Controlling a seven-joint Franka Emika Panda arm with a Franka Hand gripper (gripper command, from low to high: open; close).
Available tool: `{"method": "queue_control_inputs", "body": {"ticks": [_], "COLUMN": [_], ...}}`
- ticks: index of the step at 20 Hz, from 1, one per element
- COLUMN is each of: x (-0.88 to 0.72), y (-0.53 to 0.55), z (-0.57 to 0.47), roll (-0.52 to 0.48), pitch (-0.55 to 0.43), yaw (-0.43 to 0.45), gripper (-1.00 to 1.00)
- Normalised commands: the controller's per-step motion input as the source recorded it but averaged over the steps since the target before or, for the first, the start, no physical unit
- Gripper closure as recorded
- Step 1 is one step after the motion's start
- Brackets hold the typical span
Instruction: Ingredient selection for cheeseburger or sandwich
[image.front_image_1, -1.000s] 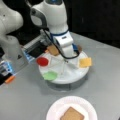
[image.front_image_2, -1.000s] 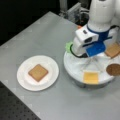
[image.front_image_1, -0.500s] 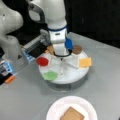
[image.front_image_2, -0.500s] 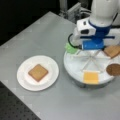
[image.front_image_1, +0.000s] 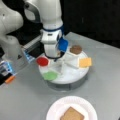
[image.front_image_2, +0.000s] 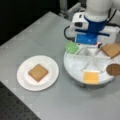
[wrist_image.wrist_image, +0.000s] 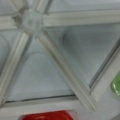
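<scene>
Arm (image.front_image_1: 51, 17) stands near vertical, white links coming down from a front view's top, wrist pointed straight down. White wrist housing carries a blue band and a blue block on its side, seen in both front views. Gripper (image.front_image_1: 53, 57) sits low at the arm's end, close above the surface beneath it. In a front view the gripper (image.front_image_2: 88, 45) is mostly hidden behind the blue block. Fingers not distinguishable in either front view. Wrist view shows no fingers, camera looking straight down.
</scene>
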Motion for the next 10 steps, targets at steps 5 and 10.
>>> {"method": "queue_control_inputs", "body": {"ticks": [5,10], "x": [0.06,0.09], "y": [-0.05,-0.07], "z": [0.15,0.17], "roll": [-0.053,0.139], "pitch": [0.086,0.171], "yaw": [-0.262,-0.219], "gripper": [-1.00,-1.00]}}
